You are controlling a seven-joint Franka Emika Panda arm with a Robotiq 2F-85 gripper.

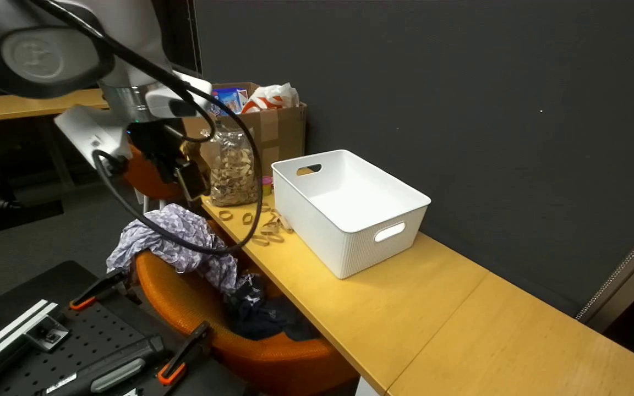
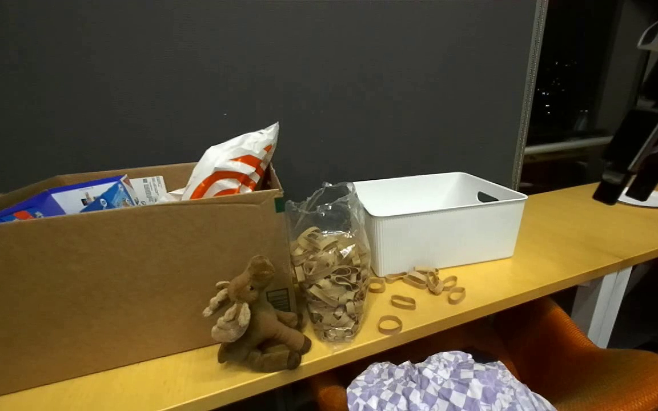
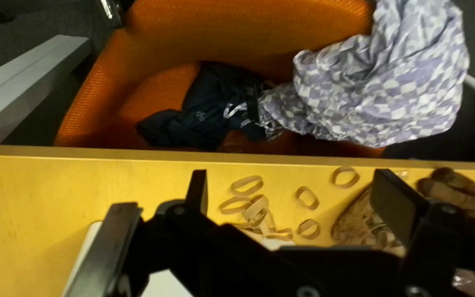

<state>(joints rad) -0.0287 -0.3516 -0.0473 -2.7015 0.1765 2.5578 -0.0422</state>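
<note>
My gripper is open and empty, its fingers wide apart above the table edge. It also shows in both exterior views, high beside the table and at the far right. Loose tan rubber bands lie on the table below, seen between the fingers; they lie beside the bin. A clear bag of rubber bands stands upright next to them, partly behind the right finger in the wrist view. A white bin looks empty. A brown plush moose sits by the bag.
A cardboard box with packages stands behind the bag. An orange chair with a purple checkered cloth and dark clothing stands at the table edge. A dark partition backs the table. A black perforated board holds clamps.
</note>
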